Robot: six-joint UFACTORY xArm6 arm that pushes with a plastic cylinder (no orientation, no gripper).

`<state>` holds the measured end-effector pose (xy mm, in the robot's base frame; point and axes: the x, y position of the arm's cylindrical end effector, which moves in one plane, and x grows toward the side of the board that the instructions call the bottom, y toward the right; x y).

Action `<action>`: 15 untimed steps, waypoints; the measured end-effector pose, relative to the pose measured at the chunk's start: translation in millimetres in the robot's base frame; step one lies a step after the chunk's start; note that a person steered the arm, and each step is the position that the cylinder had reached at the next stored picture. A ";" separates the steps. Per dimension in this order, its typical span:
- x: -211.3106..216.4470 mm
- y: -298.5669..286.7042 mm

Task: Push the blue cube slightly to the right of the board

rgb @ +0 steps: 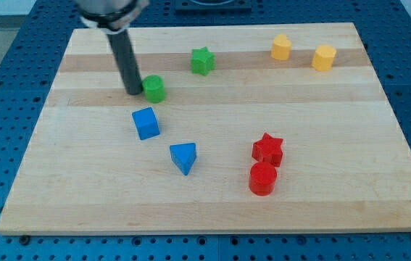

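Note:
The blue cube [146, 122] sits on the wooden board [82, 181] left of centre. My tip [133, 91] rests on the board just above and slightly left of the blue cube, a short gap away. It is right beside the left side of a green cylinder [154, 88], touching or nearly so. The dark rod runs up from the tip to the view's top.
A blue triangular block [183, 157] lies below and right of the cube. A green star [202, 61] is at top centre. Two yellow blocks [281, 47] [323, 57] are at top right. A red star [267, 148] and a red cylinder [262, 178] are at lower right.

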<state>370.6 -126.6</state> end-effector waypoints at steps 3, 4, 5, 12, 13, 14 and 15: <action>1.6 -112.0; 10.5 -133.7; 83.3 -110.8; 80.0 1.7; 80.0 10.3; 81.3 9.2; 81.3 -1.4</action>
<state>451.9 -128.0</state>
